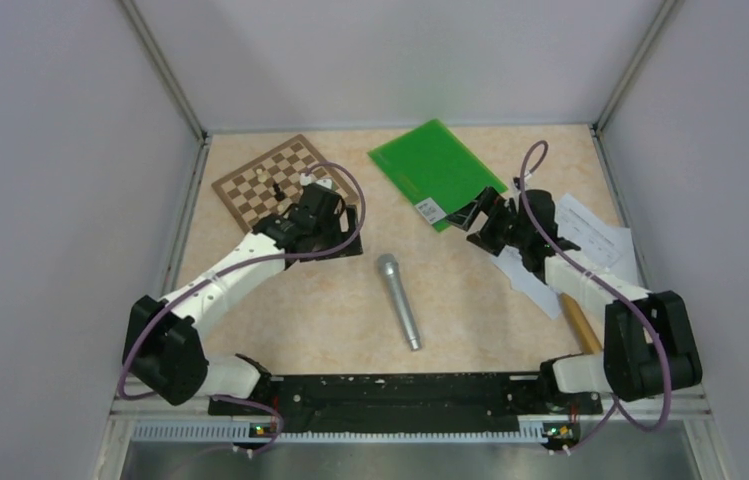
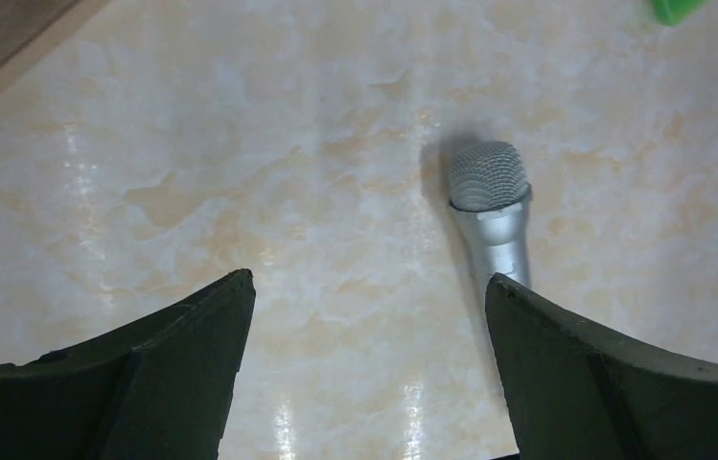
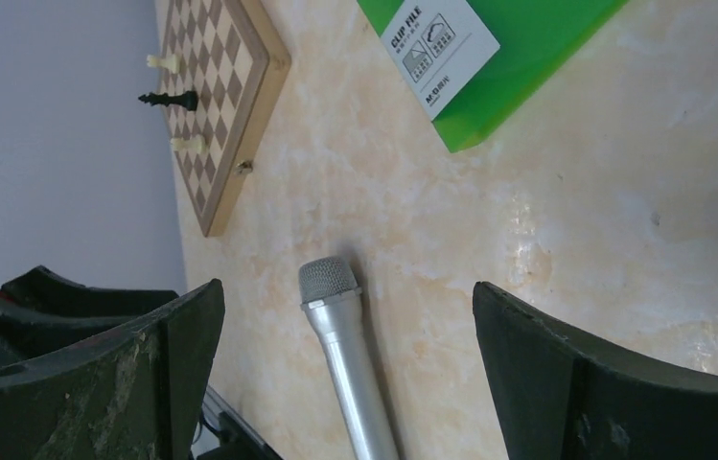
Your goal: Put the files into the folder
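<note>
From above, the folder (image 1: 435, 170) lies closed and flat at the far middle of the table (image 1: 280, 310). Its white label (image 1: 431, 210) is at the corner nearest the arms. The files (image 1: 600, 235) lie on the right side of the table, apart from the folder and partly hidden under the right arm. A brown wooden stick (image 1: 580, 320) lies just beside them. A chessboard (image 1: 275, 180) is at the far left, and a silver microphone (image 1: 399, 300) lies in the centre. The left gripper (image 1: 338, 228) hangs near the chessboard. The right gripper (image 1: 480, 215) hangs just beside the folder's labelled corner.

In the left wrist view, the two fingers stand wide apart with only bare table between them. The microphone's head is just beside one finger.

In the right wrist view, the fingers are also wide apart and hold nothing. The microphone lies on the table between them. The folder's labelled corner is at the top, and a few chess pieces (image 3: 168, 99) are on the chessboard.
</note>
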